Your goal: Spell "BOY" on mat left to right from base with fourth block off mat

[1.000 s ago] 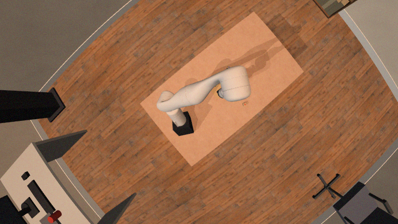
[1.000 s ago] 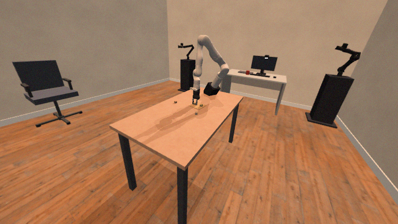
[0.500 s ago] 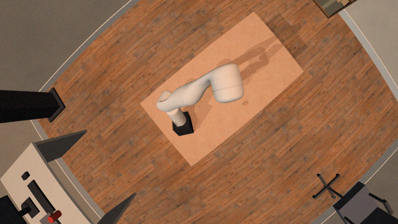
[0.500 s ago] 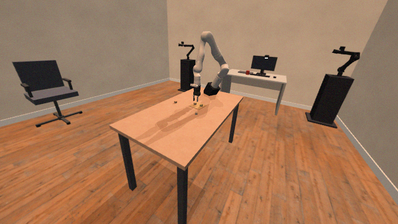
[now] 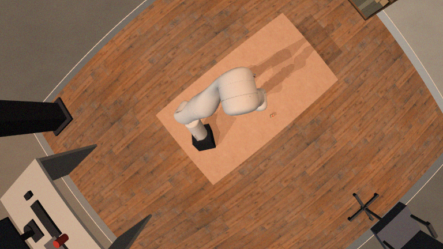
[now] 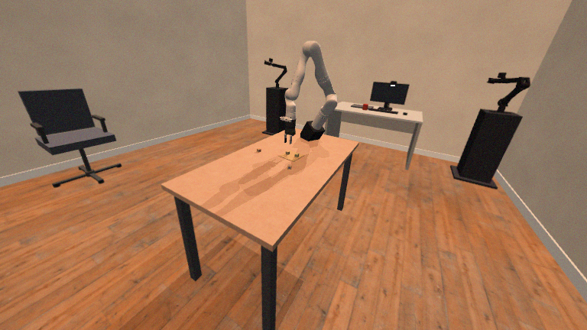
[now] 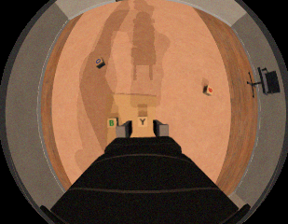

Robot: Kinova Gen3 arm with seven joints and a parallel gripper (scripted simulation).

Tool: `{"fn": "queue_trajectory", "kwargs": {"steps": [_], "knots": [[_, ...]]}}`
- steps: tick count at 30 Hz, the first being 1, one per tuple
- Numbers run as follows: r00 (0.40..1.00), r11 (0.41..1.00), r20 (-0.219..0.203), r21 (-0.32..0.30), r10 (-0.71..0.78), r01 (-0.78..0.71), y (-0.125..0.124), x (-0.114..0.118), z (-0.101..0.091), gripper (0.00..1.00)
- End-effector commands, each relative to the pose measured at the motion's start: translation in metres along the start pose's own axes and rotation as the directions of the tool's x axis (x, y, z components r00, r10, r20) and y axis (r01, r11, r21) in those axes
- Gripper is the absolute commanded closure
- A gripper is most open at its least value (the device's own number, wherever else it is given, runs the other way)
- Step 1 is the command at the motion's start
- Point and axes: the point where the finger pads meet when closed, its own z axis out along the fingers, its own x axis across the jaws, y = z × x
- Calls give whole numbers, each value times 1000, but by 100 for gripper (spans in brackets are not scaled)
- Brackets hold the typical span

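Note:
The gripper is open and empty, raised above the mat. The Y block sits on the mat, letter up and upright in the wrist view, below the gap between the fingers. The green B block is to its left on the mat, also upright, with a gap between them. A block with a blue round letter lies off the mat, turned. A block with a red letter lies off the mat to the right. Both far letters are too small to name surely.
The table carries the arm's black base at one end. The arm hides the mat in the top view. A chair and a desk stand away from the table.

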Motion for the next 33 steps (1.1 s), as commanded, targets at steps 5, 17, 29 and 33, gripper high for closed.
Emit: {"fn": "queue_trajectory", "kwargs": {"steps": [5,17,29,33], "knots": [[1000,1000,-6,5,2,-2,-1,3,-3,0],[1000,1000,-6,5,2,-2,-1,3,-3,0],[1000,1000,-7,4,9,-9,-1,3,-3,0],[1000,1000,-7,2,24,-24,-2,3,-2,0]]}}
